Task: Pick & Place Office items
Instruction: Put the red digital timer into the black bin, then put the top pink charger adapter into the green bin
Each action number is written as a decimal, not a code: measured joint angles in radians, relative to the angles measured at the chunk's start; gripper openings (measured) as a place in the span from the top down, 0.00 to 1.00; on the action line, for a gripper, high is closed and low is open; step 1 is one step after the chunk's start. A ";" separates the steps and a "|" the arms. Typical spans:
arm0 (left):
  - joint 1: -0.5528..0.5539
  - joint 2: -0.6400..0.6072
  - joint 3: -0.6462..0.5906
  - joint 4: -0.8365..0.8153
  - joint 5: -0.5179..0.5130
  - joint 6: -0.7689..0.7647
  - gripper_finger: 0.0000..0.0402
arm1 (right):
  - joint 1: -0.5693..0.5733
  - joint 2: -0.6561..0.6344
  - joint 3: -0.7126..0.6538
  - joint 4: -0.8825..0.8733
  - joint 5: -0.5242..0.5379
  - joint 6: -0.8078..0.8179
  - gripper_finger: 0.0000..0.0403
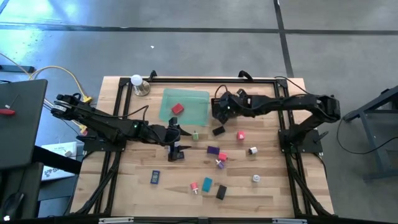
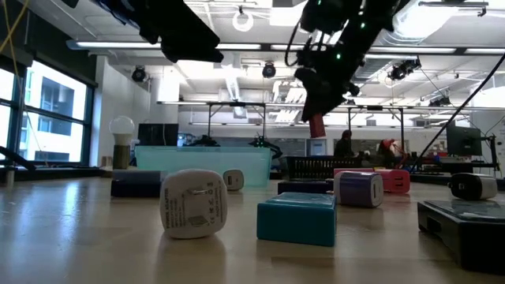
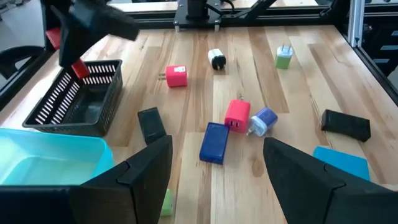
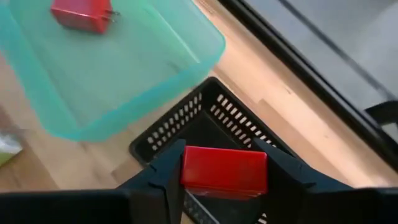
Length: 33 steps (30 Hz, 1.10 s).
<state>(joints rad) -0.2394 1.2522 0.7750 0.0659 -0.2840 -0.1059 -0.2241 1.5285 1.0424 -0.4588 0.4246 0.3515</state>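
My right gripper (image 4: 224, 180) hangs over the black mesh basket (image 4: 200, 122) and is shut on a red block (image 4: 224, 168). In the high view it is right of the green tray (image 1: 189, 99), which holds another red item (image 1: 177, 109). My left gripper (image 3: 217, 177) is open above the table centre (image 1: 174, 138), touching nothing. The other small office items lie on the wood: a pink one (image 1: 240, 135), a purple one (image 1: 212, 150), a white one (image 1: 252, 150), a teal one (image 1: 206, 183), a black one (image 1: 221, 191) and a blue one (image 1: 155, 177). My right gripper pinches the red block by its two opposite ends (image 4: 186, 169), one finger on each side. The fingers point down from above. The block is lifted clear over the basket's opening, and in the low view it shows below the fingers (image 2: 316, 125).
A lamp with a white bulb (image 1: 138, 82) stands near the table's far left corner. A black frame rail (image 1: 205, 79) runs along the far edge. A green item (image 1: 194, 135) and a black one (image 1: 217, 130) lie just near of the tray and basket. Bare wood shows at the near left.
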 joint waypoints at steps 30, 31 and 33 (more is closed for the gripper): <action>0.000 0.000 0.000 -0.040 0.000 -0.018 0.39 | -0.094 0.100 0.000 0.081 -0.110 -0.020 0.45; 0.000 0.000 0.000 -0.040 0.000 -0.020 0.39 | -0.089 0.089 0.000 0.081 -0.110 -0.028 0.44; 0.000 0.000 0.000 -0.040 0.000 -0.020 0.39 | -0.081 0.060 0.000 0.079 -0.110 -0.038 0.44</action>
<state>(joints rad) -0.2394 1.2522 0.7750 0.0257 -0.2840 -0.1261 -0.3054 1.5881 1.0424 -0.3796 0.3143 0.3134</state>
